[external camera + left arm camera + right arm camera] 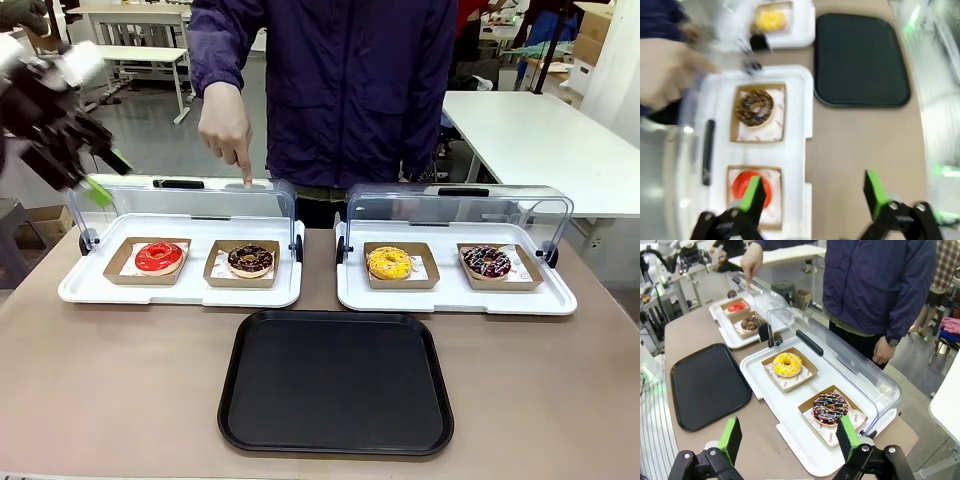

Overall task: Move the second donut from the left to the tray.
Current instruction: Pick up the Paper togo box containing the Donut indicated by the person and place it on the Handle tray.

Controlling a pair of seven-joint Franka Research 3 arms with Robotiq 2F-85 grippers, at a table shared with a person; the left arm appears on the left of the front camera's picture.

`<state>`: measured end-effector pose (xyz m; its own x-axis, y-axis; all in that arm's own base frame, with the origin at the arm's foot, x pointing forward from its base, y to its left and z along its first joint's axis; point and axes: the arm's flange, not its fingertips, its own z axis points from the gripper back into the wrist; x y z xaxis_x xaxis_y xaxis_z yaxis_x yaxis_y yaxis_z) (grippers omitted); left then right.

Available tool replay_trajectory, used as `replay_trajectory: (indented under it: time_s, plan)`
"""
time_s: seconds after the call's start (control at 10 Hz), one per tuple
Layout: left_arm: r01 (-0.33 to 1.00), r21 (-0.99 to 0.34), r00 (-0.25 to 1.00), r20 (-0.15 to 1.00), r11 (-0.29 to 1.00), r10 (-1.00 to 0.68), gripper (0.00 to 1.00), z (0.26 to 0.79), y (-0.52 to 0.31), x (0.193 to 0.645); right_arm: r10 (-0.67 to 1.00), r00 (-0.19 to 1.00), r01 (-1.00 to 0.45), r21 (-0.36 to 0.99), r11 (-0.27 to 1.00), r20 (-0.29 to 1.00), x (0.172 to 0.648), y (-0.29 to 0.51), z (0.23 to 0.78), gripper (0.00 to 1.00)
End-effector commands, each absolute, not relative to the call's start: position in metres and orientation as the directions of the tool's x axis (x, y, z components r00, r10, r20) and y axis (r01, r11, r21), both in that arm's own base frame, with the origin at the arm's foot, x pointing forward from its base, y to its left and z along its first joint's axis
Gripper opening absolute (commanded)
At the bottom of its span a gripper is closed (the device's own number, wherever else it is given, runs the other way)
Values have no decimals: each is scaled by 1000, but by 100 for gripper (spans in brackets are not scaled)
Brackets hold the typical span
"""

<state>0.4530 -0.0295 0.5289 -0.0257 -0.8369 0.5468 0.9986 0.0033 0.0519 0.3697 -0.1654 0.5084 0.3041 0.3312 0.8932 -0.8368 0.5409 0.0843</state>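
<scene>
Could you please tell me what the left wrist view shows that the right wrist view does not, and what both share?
Left wrist view adds the left gripper close up, jaws open. Right wrist view adds the right gripper, jaws open, the dark ring donut with pink-and-white sprinkles, and the person's other hand, wearing a wristwatch. Both share the chocolate-glazed ring donut in its brown cardboard square, the red-glazed ring donut, the yellow-glazed ring donut, the flat black plastic tray and the person's pointing hand.

The chocolate-glazed ring donut (250, 259) with sparse tan sprinkles lies flat in its brown cardboard square (216, 271), just beyond the far left corner of the large, flat black tray (335, 385).
</scene>
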Motion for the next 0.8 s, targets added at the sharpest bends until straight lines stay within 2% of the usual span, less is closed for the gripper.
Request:
replay_trajectory:
  time_s: [0.0, 0.1, 0.4, 0.7]
  plan:
    - [995, 96, -76, 417, -39, -906, 100, 492, -78, 445, 322, 272, -843, 63, 535, 907, 374, -167, 510, 100]
    - [995, 89, -79, 374, -49, -924, 100, 478, -97, 444, 322, 272, -843, 63, 535, 907, 374, -167, 510, 100]
    - [979, 205, -53, 245, -1, -968, 100, 418, -141, 461, 322, 272, -843, 63, 535, 907, 374, -167, 510, 100]
    - [987, 147, 30, 239, 67, -971, 100, 380, -159, 488, 322, 272, -843, 63, 535, 907, 374, -167, 510, 100]
